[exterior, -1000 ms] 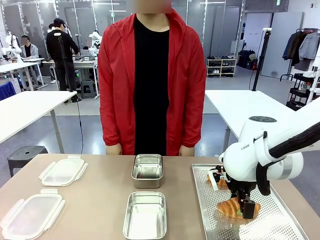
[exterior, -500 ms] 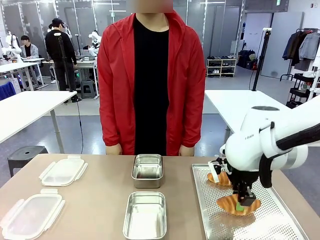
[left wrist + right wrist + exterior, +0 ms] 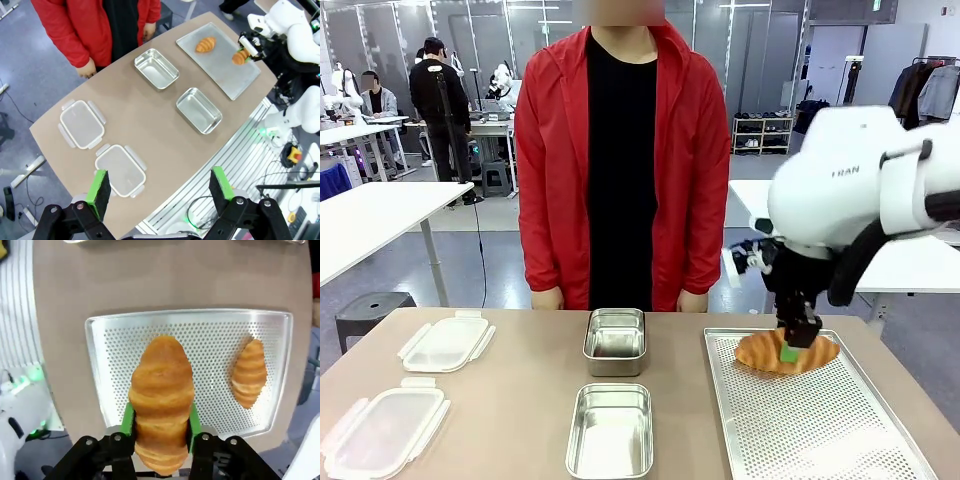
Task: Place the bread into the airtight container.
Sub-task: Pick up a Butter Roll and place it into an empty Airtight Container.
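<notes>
My right gripper [image 3: 789, 348] is shut on a golden croissant [image 3: 768, 352], the bread, and holds it in the air above the perforated metal tray [image 3: 820, 430]. The wrist view shows the croissant [image 3: 161, 390] squeezed between the green pads, with the tray [image 3: 105, 355] well below. A second croissant [image 3: 249, 372] lies on that tray. Two open steel containers stand at the table's middle, one nearer [image 3: 610, 430] and one farther [image 3: 615, 340]. My left gripper [image 3: 160, 186] hangs open high over the table, holding nothing.
Two clear plastic lids [image 3: 445, 343] [image 3: 382, 430] lie on the left of the table. A person in a red jacket [image 3: 620, 160] stands at the far edge, hands down by the table. The tray fills the right side.
My right arm has risen, carrying the croissant up off the tray. The containers and lids have not moved.
</notes>
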Motion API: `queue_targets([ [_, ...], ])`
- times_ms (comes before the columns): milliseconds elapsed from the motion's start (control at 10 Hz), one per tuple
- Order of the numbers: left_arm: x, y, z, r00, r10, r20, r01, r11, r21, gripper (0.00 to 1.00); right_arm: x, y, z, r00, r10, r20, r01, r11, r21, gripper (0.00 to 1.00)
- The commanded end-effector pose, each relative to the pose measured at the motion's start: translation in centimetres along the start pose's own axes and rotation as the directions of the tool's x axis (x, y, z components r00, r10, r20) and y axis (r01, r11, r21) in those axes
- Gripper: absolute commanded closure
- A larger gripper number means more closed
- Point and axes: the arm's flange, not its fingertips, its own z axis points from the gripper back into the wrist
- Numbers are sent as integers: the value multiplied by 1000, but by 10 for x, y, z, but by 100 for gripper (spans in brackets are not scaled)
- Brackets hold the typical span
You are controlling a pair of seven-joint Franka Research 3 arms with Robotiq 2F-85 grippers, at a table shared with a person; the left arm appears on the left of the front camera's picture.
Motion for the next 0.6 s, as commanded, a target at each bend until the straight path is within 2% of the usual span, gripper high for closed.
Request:
queue_targets([
  [0, 1, -2, 2, 1000, -9, -4, 9, 1000, -2, 0, 28, 11, 11, 996, -83, -24, 83, 997, -2, 53],
  [300, 1, -2, 2, 1000, -9, -4, 9, 1000, -2, 0, 89, 47, 15, 987, -161, 3, 161, 987, -8, 53],
  [500, 1, -2, 2, 1000, -9, -4, 9, 1000, -2, 0, 140, 65, 1, 970, -231, 69, 230, 973, 31, 53],
])
